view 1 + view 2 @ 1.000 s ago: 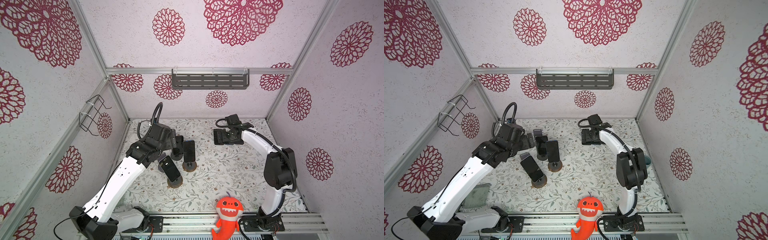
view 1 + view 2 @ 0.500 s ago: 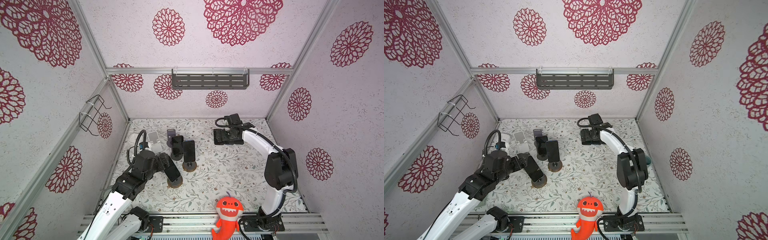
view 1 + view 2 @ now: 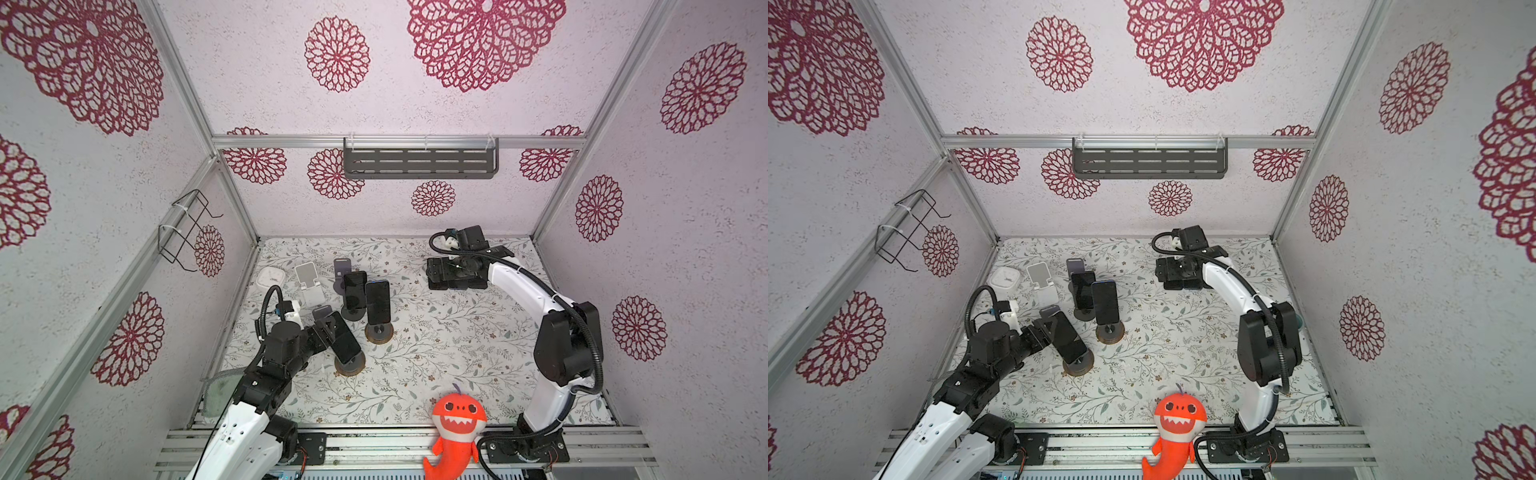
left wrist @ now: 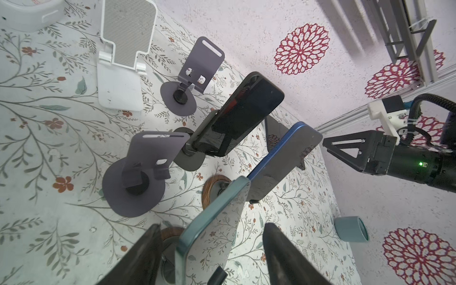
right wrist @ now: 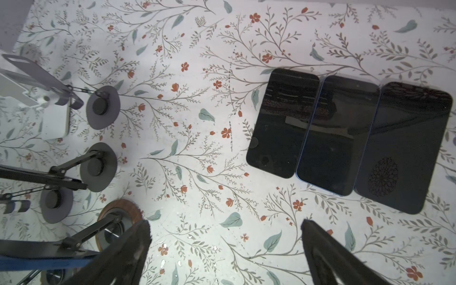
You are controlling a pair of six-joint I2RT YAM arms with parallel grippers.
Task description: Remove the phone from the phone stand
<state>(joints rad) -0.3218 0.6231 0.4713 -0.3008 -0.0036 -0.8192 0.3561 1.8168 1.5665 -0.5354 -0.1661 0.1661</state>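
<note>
Small update. In the last second my left arm swung back from the far stands and dropped in low at the front. The left gripper now straddles the top end of the teal phone, and its fingers have been narrowing. The wrist view shows a gap on both sides, so it's open around the phone and not clamped on it yet.

The phone is leaning in its stand, the wood-base one nearest me, so nothing is removed so far. My guess is the next bit is finishing the squeeze and then lifting it up off the cradle lip.

Just behind it, the black phone and the blue phone sit on their own stands.

Over on the right, the right gripper has shifted only a little. Its jaws are wide apart and empty, and it hangs over the table near three phones that lie flat side by side.
</note>
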